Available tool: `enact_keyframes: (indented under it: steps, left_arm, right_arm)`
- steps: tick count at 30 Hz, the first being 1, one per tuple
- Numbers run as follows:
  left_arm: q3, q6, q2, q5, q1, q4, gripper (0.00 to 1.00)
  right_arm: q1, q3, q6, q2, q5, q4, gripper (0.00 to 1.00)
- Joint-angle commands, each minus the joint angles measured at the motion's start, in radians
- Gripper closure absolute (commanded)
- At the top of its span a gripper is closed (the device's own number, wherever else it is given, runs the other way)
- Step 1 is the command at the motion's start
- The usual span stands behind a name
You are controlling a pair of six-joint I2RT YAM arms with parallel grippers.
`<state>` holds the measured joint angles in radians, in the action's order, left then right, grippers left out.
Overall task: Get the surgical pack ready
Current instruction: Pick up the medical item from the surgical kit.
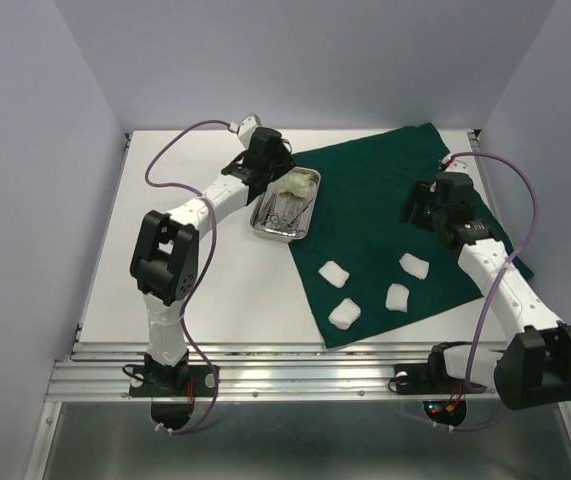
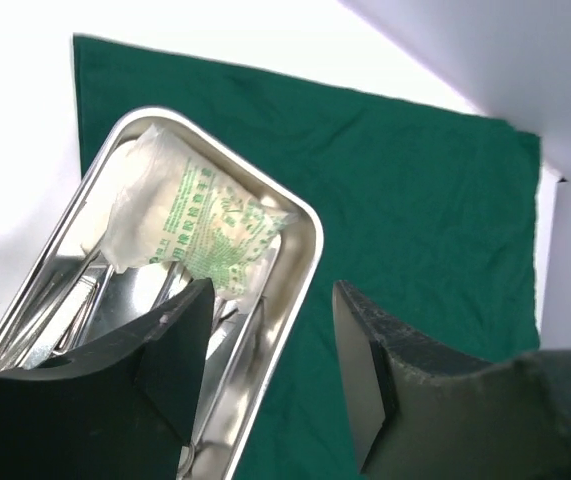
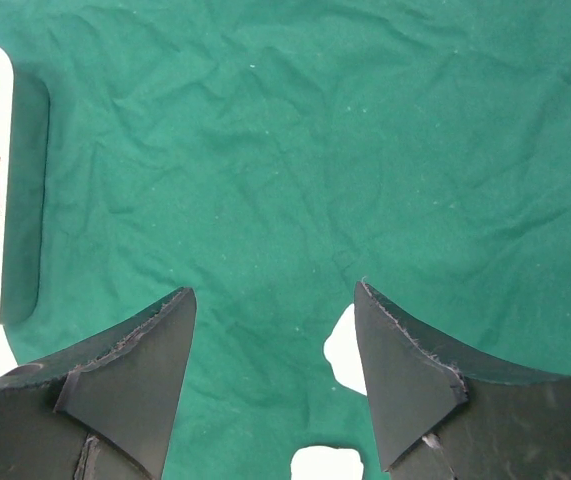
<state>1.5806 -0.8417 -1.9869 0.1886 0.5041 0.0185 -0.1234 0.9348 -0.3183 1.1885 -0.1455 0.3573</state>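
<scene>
Surgical pack items lie on the table: the dark green drape is spread flat with 4 gauze pads on its near part. The steel tray straddles its left edge, holding forceps and packet. The left gripper hovers spread and empty over the tray. The right gripper hangs spread and empty above the drape.

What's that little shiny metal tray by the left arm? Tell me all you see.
The small rectangular steel tray is shiny, with rounded corners and a raised rim. It sits flat, straddling the left edge of the dark green cloth drape, partly on the white table. Inside lie steel scissor-like forceps and a pale green-printed packet at one end. The left gripper hovers open above it.
</scene>
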Motion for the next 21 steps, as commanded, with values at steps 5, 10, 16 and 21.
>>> enact_keyframes:
  steps: [5,10,16,21]
  left_arm:
    - [-0.079,0.164,0.152,0.058,0.062,0.024,0.46]
    - [-0.12,0.325,0.206,0.017,0.167,0.047,0.47]
    - [-0.226,0.391,0.275,-0.034,0.246,0.069,0.47]
    - [-0.367,0.4,0.367,-0.061,0.255,0.073,0.47]
  right_arm:
    - [0.007,-0.011,-0.018,-0.029,0.115,0.002,0.31]
    - [-0.057,-0.088,-0.074,-0.043,0.17,-0.011,0.31]
    - [-0.151,-0.22,-0.154,-0.047,0.173,-0.047,0.32]
    - [-0.167,-0.241,-0.215,-0.044,0.004,0.011,0.33]
